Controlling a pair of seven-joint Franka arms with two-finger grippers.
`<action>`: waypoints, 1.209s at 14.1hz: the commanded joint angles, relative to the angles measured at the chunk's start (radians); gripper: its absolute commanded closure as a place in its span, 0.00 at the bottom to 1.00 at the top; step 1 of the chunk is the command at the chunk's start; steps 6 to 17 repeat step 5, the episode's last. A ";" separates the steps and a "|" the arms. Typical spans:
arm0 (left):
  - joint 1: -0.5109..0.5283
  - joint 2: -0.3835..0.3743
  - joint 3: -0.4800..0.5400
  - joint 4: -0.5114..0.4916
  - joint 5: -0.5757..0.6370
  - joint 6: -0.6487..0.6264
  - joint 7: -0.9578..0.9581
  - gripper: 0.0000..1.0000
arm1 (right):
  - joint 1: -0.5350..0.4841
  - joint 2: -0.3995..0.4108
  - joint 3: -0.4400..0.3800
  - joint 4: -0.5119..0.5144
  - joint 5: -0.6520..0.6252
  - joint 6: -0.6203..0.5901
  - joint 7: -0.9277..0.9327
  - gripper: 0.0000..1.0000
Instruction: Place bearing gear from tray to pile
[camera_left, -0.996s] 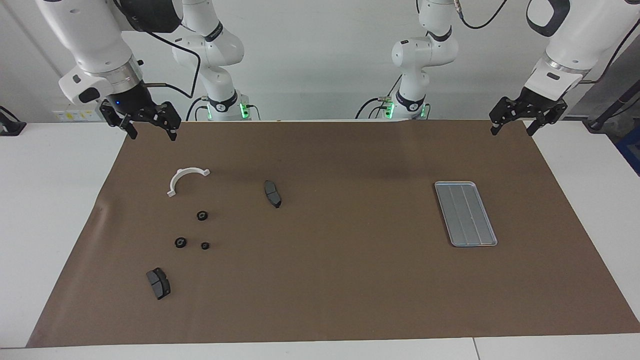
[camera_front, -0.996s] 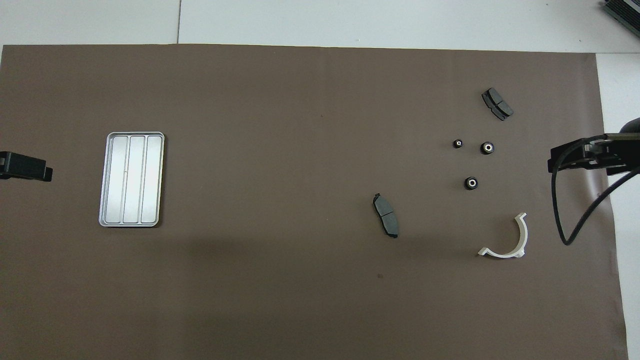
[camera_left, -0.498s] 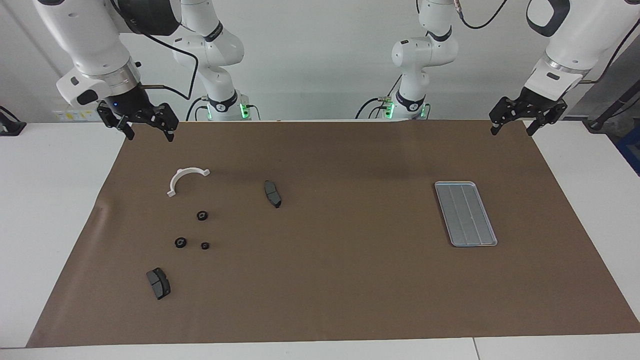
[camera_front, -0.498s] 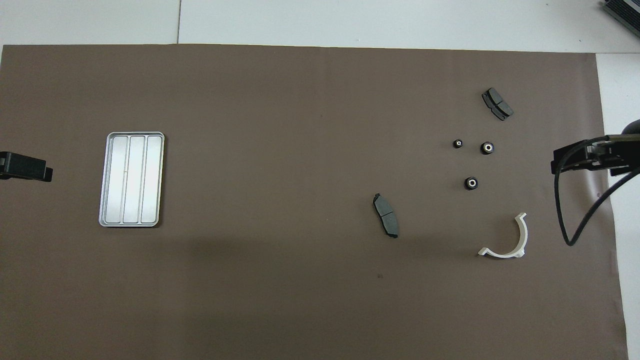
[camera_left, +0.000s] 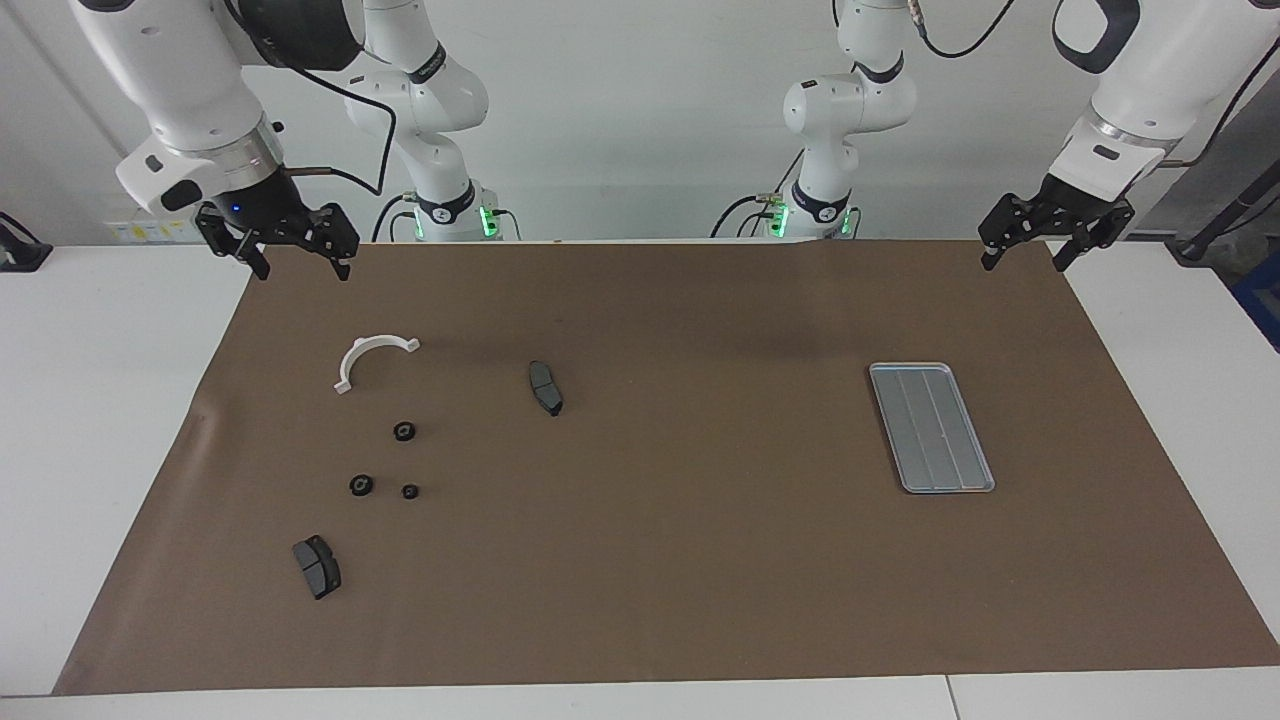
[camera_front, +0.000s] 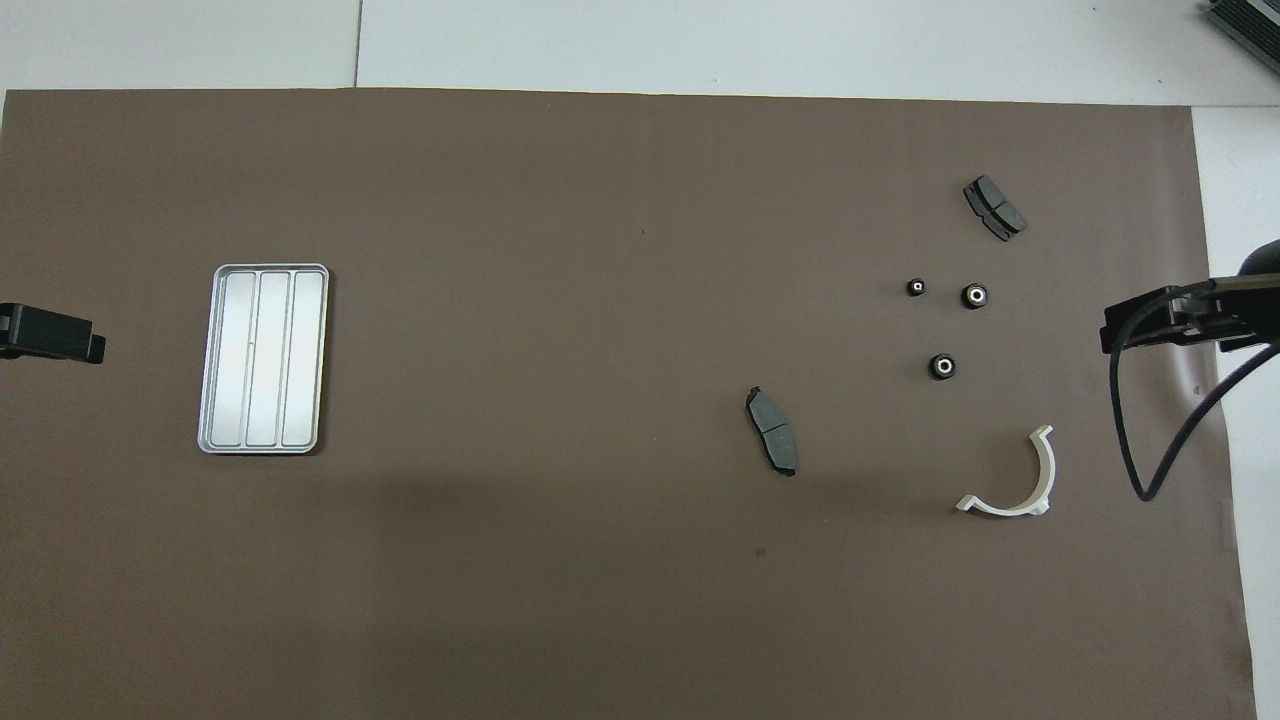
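looks done: tray (camera_left: 932, 428) bare, gears seemingly in the pile (camera_left: 402, 431); left end effector (camera_left: 1026, 254) and right end effector (camera_left: 299, 262) released, nothing held, just park

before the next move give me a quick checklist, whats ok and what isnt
1. Tray emptied: ok, nothing lies in it.
2. Bearing gears on the mat among the pile parts: ok, three there.
3. Left gripper holds nothing: ok, fingers open, raised over the mat's edge above the tray's end.
4. Right gripper holds nothing: ok, fingers open, raised over the mat's corner near the white bracket.
5. Brake pads undisturbed: ok, both where they were.
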 joint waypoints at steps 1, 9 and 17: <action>-0.004 -0.026 0.000 -0.024 0.023 0.004 0.009 0.00 | -0.014 -0.003 0.009 0.008 -0.013 -0.020 -0.030 0.00; -0.006 -0.025 0.000 -0.023 0.023 0.000 0.009 0.00 | -0.014 -0.003 0.009 0.006 0.000 -0.018 -0.027 0.00; -0.006 -0.025 0.000 -0.023 0.023 0.000 0.009 0.00 | -0.014 -0.003 0.009 0.006 0.000 -0.018 -0.027 0.00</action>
